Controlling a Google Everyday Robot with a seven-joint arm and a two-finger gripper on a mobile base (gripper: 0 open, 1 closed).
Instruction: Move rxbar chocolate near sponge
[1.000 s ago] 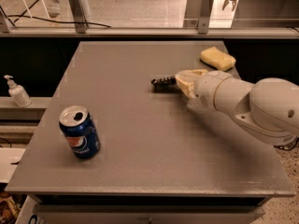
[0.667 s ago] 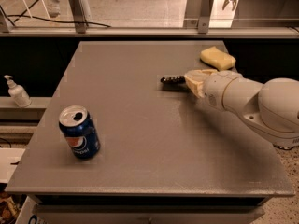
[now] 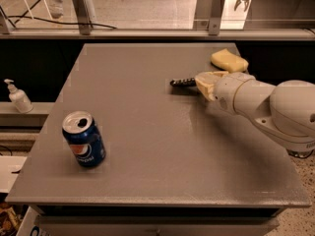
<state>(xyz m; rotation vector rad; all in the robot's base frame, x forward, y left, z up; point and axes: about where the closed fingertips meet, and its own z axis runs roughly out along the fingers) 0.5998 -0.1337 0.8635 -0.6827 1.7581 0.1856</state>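
Note:
The rxbar chocolate (image 3: 183, 82) is a thin black bar. It sticks out to the left from between my cream fingers, just above the grey table (image 3: 147, 146). My gripper (image 3: 201, 82) is shut on the bar's right end, which the fingers hide. The pale yellow sponge (image 3: 229, 60) lies on the table at the far right, a short way behind and to the right of the gripper. My white arm (image 3: 266, 104) reaches in from the right.
A blue Pepsi can (image 3: 83, 139) stands upright near the front left of the table. A white pump bottle (image 3: 17, 97) sits on a ledge off the left edge. A railing with posts (image 3: 212, 11) runs behind the table.
My gripper and the black bar have shifted to the right and slightly back, closer to the sponge. The can and the sponge have not moved.

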